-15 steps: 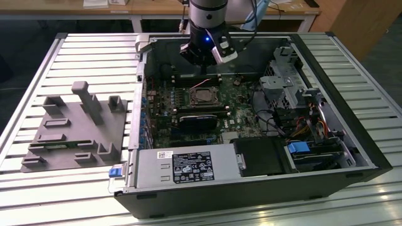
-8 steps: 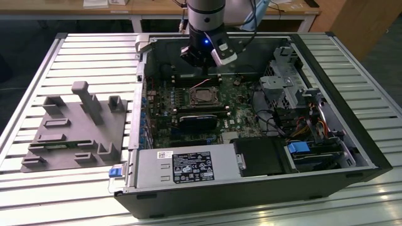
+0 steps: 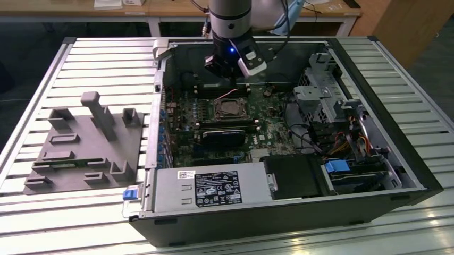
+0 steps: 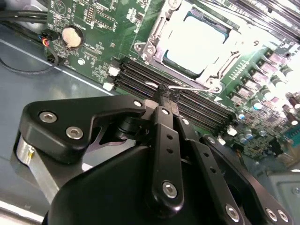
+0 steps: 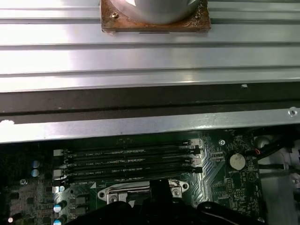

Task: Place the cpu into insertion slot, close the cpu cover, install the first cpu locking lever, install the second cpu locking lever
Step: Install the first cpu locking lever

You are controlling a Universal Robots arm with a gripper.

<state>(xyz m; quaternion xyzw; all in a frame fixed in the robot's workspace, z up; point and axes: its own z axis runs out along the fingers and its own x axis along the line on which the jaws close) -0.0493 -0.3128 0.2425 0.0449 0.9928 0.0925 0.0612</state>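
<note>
Silver-grey chip (image 4: 197,40) is seated in the socket (image 3: 217,109) on the green board (image 4: 89,28) inside the open case (image 3: 418,183). That step reads as done. The thin metal cover (image 4: 168,33) lies flat around the chip, which shows through its window, so I judge the cover closed too.

In the exterior view my gripper (image 3: 230,66) hangs at twelve o'clock of the socket. The grey parts stand (image 3: 85,143) sits outside the case at nine o'clock, well apart.

In the second wrist view my gripper looks clenched. Its tips are drawn into one point right at the free end of a thin wire lever (image 4: 190,86). The lever runs along the socket edge beside the memory slots (image 4: 140,77). I cannot tell whether the wire is pinched or only touched.

Judgement: I am on the lever steps. I can confirm neither lever as latched.
</note>
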